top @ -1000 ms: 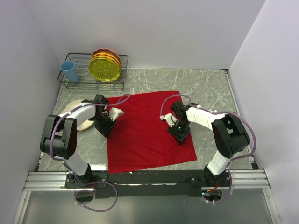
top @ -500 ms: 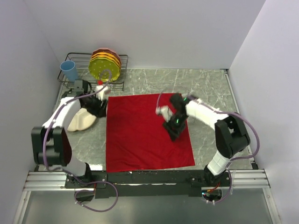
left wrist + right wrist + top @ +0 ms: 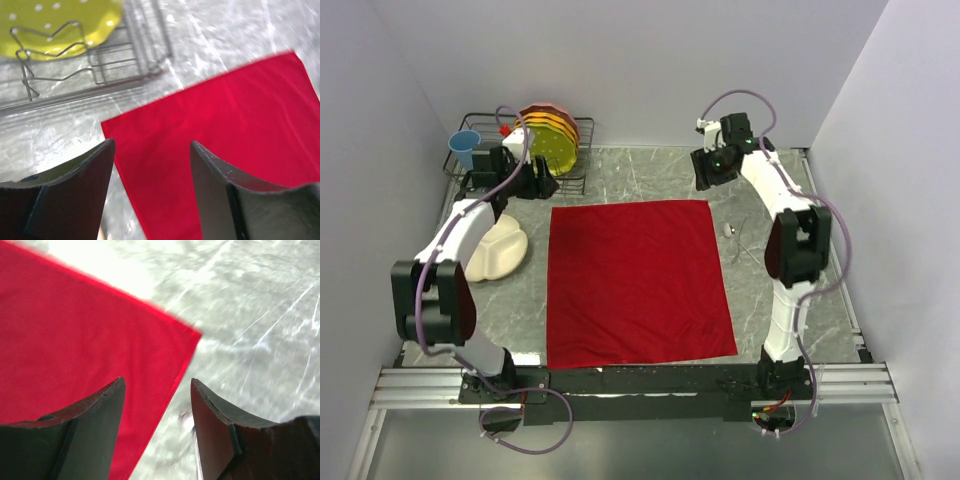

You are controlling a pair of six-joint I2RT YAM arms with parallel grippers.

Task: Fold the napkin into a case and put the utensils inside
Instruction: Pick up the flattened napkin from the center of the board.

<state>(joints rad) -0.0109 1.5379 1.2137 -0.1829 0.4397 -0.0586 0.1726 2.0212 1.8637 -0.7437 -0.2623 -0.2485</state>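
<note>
**Napkin flat and unfolded; both grippers up at its far corners, empty**

The napkin (image 3: 635, 280) lies spread flat as a rough rectangle in the middle of the table (image 3: 510, 310), with no fold in it. The utensils (image 3: 731, 231) lie on bare table just off the napkin's right edge, near its far corner. They are too small to tell fork from spoon.

The left gripper (image 3: 151, 145) hangs over the far left corner. Its fingers (image 3: 80, 190) are spread wide with nothing between them. The right gripper (image 3: 157, 382) hangs over the far right corner, also spread wide and empty.

A cream plate (image 3: 498, 250) sits just left of the napkin. The dish rack (image 3: 570, 178) stands at far left with yellow plates (image 3: 545, 145) and a blue cup (image 3: 466, 150).
</note>
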